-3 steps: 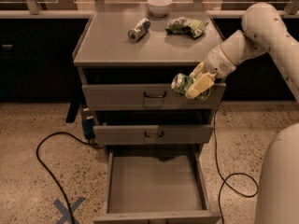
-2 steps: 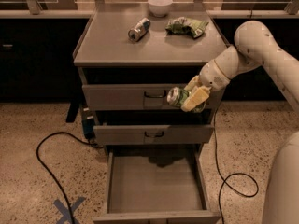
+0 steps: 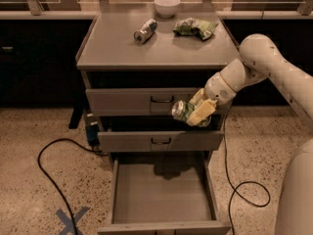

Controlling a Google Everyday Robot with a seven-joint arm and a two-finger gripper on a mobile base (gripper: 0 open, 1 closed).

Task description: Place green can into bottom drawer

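Lower and further left than a second ago, the gripper (image 3: 194, 112) now hangs in front of the gap between the top drawer (image 3: 122, 102) and the middle drawer (image 3: 127, 142). Its fingers are clamped on the green can (image 3: 179, 109), which is held tilted with its silver end facing left. Well below, the bottom drawer (image 3: 161, 199) stands pulled open, grey floor showing. The can looks light, thin-walled and smooth, so it could dent or slip. A moderate hold across the middle of its body seems best.
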